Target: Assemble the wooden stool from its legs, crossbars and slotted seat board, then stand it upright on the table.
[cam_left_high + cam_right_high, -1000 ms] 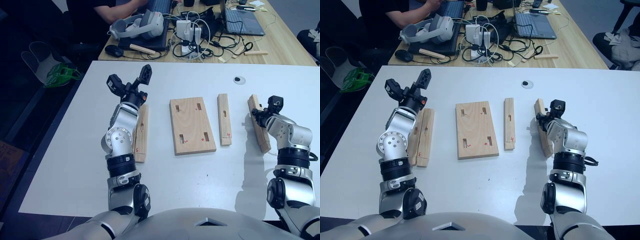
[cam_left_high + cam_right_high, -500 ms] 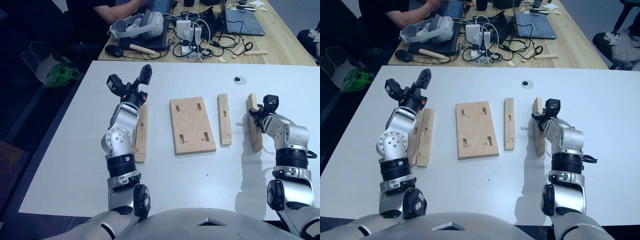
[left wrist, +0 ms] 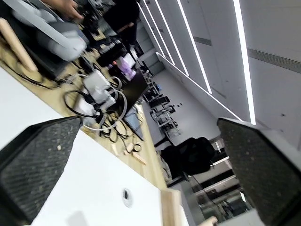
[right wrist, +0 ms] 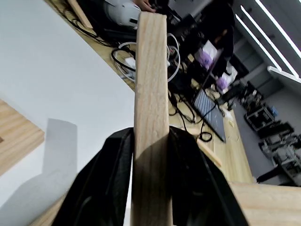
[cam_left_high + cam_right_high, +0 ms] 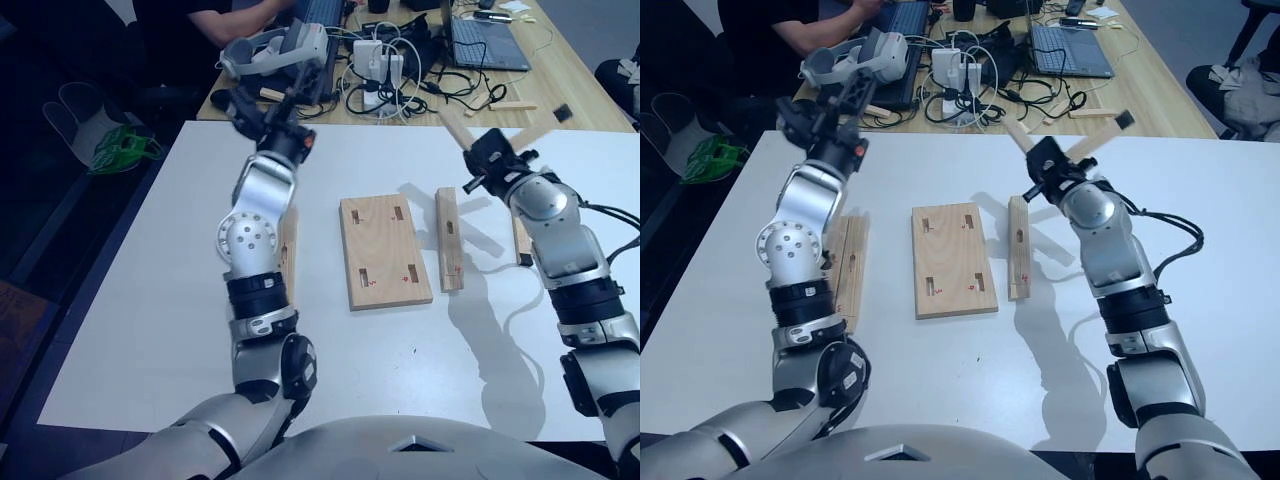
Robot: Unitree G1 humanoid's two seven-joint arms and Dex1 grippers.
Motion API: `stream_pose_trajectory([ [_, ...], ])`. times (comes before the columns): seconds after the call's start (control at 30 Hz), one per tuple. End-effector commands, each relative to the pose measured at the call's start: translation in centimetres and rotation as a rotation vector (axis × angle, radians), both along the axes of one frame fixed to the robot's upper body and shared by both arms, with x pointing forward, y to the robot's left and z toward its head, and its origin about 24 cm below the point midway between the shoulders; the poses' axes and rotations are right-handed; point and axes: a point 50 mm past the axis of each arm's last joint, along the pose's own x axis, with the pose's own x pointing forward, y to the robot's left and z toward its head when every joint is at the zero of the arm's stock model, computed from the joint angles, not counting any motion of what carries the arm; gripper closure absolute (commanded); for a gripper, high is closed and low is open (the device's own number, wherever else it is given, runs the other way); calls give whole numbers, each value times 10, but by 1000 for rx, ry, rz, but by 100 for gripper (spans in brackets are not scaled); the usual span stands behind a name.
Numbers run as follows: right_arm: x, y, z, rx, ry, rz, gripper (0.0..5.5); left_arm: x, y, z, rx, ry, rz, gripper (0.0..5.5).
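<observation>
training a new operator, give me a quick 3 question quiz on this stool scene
1. True or false: the right pincer grips a wooden piece in the air.
2. How many slots show in the seat board? A two, B four, C six.
3. Fill in: the left pincer is ___ and holds nothing.
Key: 1 true; 2 B; 3 open.
</observation>
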Motion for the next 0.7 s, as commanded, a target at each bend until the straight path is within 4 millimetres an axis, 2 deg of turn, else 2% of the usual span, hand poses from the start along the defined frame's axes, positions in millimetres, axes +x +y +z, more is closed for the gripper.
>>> stream_pose_trajectory([
  [0.03, 3, 34, 9, -112, -140, 150, 449, -8, -41, 10, -138, 47, -116, 10],
  [0.1, 2, 50, 12, -141, -207, 205, 449, -13, -50, 11, -151, 56, -159, 10],
  [0.23, 1, 76, 20, -183, -317, 292, 449, -16, -57, 13, -142, 51, -206, 10],
  [0.43, -1, 101, 27, -204, -421, 366, 449, -19, -65, 12, -117, 74, -238, 10],
  [0.53, -3, 106, 28, -197, -455, 375, 449, -20, -67, 12, -124, 88, -244, 62],
  [0.7, -1, 105, 36, -204, -532, 328, 449, -20, -67, 11, -123, 110, -243, 125],
])
